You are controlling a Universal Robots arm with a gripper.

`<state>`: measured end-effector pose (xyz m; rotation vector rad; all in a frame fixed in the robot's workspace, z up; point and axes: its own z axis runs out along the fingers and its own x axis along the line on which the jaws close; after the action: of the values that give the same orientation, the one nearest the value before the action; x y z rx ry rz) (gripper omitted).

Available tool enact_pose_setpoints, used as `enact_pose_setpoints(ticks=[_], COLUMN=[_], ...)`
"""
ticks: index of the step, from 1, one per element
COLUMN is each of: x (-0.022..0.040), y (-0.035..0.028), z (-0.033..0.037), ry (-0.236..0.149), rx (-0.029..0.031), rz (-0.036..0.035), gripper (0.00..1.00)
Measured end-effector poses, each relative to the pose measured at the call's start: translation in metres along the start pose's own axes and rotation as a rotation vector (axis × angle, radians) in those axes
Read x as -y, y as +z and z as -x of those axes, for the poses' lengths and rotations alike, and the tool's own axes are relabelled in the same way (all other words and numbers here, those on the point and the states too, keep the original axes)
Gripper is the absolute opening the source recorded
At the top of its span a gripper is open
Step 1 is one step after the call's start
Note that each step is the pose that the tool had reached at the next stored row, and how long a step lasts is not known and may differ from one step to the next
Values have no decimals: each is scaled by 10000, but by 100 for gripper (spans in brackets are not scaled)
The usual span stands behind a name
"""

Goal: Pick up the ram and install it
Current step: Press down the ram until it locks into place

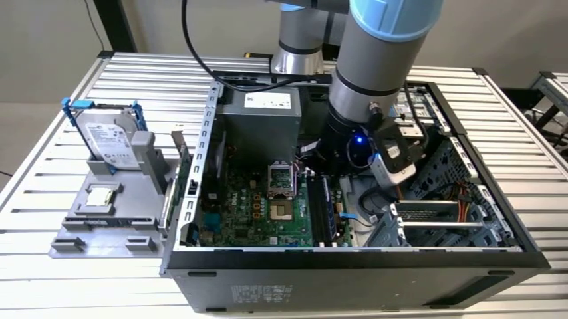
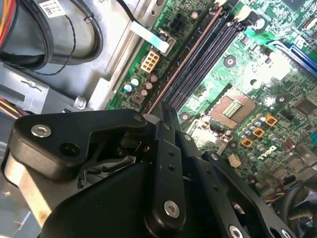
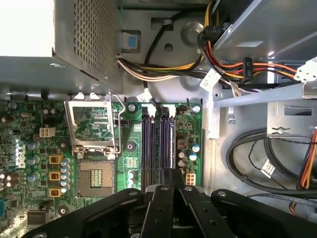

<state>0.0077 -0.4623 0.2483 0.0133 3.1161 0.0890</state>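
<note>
Ram under lowered gripper (slotted)

The grey arm is wearing a light blue joint cap, trailing a black cable; its black gripper is showing silver screws.

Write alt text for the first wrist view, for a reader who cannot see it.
The black gripper hangs over the dark memory slots of a green motherboard inside an open computer case. Beside the slots sits an open processor socket, with bundled coloured cables running past a perforated metal box.
</note>
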Motion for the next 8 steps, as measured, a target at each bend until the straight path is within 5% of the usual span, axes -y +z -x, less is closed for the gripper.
enact_pose_setpoints(ticks=[4, 8], x=[0, 0], y=[1, 1], z=[30, 31], ry=[-315, -1018], rx=[-21, -59], rz=[7, 24], gripper=[0, 0])
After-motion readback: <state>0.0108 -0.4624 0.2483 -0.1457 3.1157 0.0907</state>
